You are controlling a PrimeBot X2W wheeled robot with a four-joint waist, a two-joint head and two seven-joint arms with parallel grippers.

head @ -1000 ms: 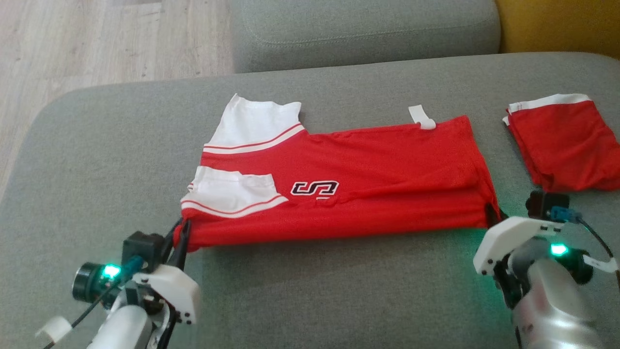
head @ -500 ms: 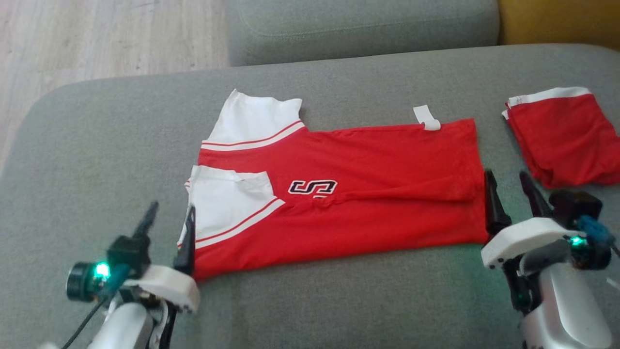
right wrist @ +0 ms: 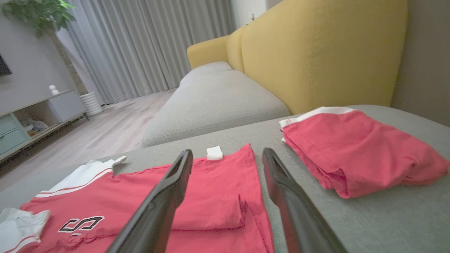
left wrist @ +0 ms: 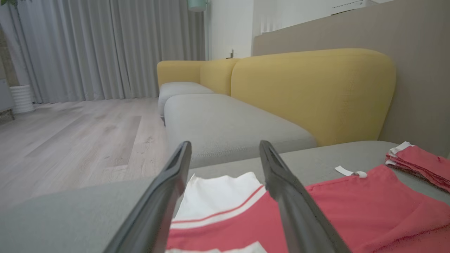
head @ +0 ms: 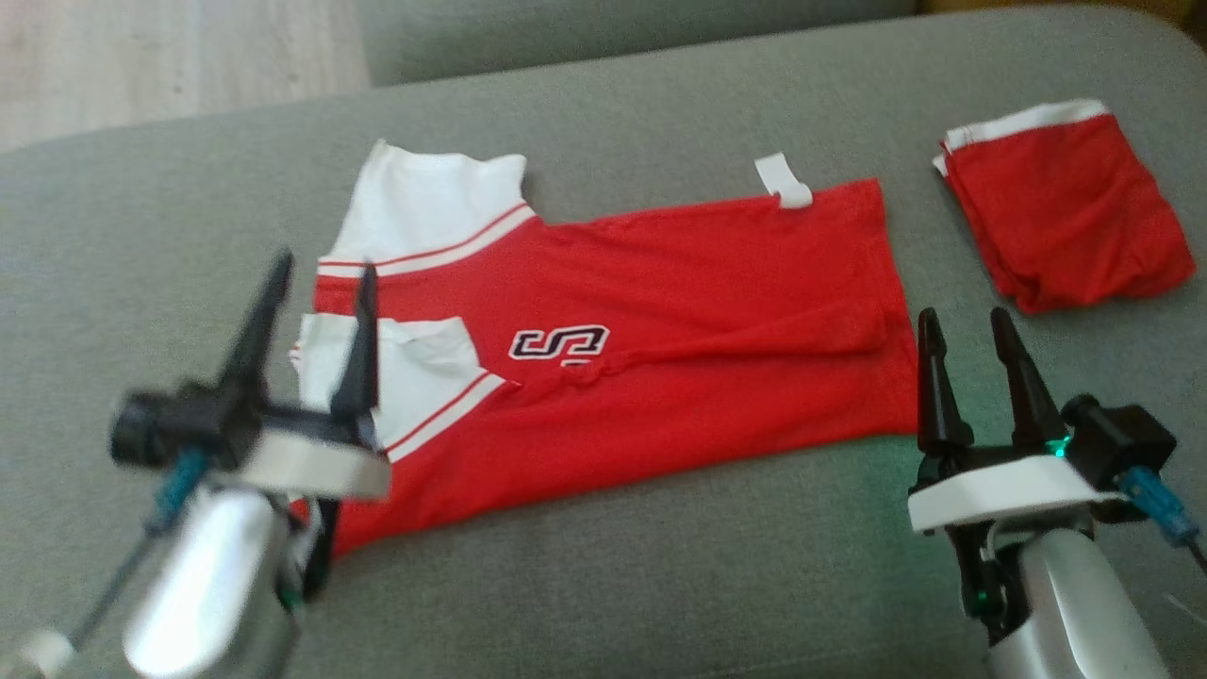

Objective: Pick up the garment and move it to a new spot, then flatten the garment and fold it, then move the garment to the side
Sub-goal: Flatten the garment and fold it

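The garment [head: 660, 311] is a red jersey with white sleeves and a black-and-white logo. It lies folded lengthwise on the grey sofa cushion [head: 613, 585]. My left gripper [head: 322, 269] hovers open over the white sleeve end, nothing between its fingers. My right gripper [head: 964, 319] stands open just off the garment's right hem, also empty. In the left wrist view the left gripper [left wrist: 225, 144] frames the white sleeve of the garment [left wrist: 351, 203]. In the right wrist view the right gripper [right wrist: 227, 151] points over the hem of the garment [right wrist: 218, 196].
A second red garment [head: 1066, 207], folded small, lies at the cushion's far right [right wrist: 351, 154]. A yellow backrest [right wrist: 316, 52] rises behind it. Another grey cushion [head: 566, 28] adjoins at the back, and wooden floor [head: 141, 57] lies beyond the cushion's left edge.
Both grippers were shut on the garment's near corners; they have opened, let go and lifted. The garment now lies loose. The head camera has also shifted.
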